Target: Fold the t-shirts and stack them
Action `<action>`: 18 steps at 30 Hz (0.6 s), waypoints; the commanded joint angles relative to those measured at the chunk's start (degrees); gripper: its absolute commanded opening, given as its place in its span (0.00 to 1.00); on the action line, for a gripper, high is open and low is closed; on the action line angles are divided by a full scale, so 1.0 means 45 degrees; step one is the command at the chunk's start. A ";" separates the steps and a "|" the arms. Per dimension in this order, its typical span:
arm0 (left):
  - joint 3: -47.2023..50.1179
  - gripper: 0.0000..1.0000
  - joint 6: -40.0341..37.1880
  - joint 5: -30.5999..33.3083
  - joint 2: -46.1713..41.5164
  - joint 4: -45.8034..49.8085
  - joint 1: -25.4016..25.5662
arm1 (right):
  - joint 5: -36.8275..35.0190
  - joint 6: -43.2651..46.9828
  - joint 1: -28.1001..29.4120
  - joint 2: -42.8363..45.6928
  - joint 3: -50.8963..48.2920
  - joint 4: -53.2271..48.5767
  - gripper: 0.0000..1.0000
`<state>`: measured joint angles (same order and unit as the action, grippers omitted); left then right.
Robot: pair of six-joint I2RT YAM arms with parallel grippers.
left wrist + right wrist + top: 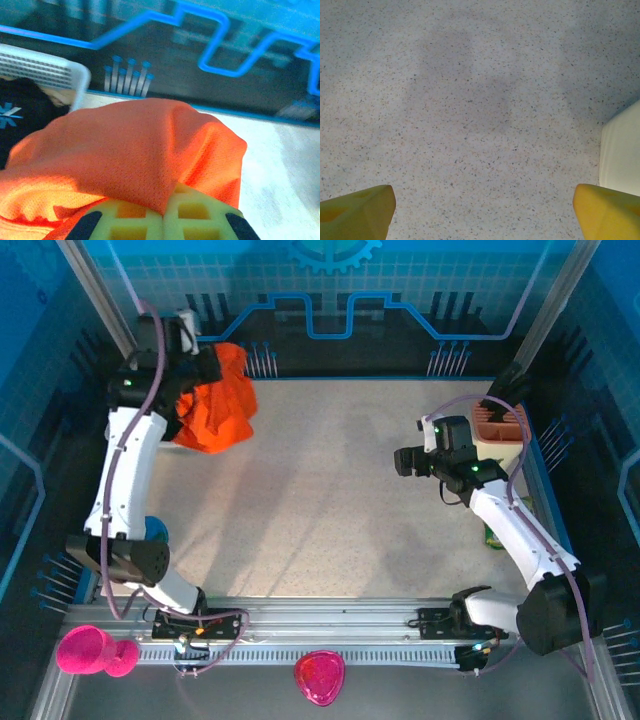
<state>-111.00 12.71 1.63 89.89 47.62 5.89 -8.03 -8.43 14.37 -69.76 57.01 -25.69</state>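
At the far left corner of the table (320,510), the orange t-shirt (215,405) is seen bunched and lifted, pinched between the clenched fingers of the left gripper (162,220). Whether its lower edge touches the surface cannot be told from above. In the left wrist view the cloth is draped over the yellow pads. Left of it, the black t-shirt (20,115) with its pale-blue print is seen lying inside the white mesh basket (47,70). Further right, the right gripper (482,210) is held spread wide over the tabletop, grasping nothing, just beside a cream container (620,150).
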 commanded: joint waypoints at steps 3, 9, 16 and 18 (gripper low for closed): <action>0.2317 0.00 -0.0108 0.0458 -0.0751 -0.0063 0.2319 | 0.0179 -0.0218 0.0186 0.0197 0.0189 -0.0013 0.93; 0.6202 0.00 0.0733 0.1720 -0.0394 -0.2545 0.5521 | 0.0110 -0.0247 0.0117 0.0414 0.0120 -0.0186 0.95; 0.8076 0.15 0.2110 0.1577 0.2477 -0.4549 0.8373 | 0.0047 -0.0333 0.0010 0.0307 0.0218 -0.0490 0.96; 0.7926 0.44 0.2243 0.1617 0.3181 -0.4641 0.9045 | 0.0046 -0.0354 -0.0004 0.0232 0.0290 -0.0593 0.97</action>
<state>-75.24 19.68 7.99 101.97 30.83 43.55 -8.08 -9.06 14.35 -68.95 57.01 -26.57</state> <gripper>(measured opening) 0.339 0.966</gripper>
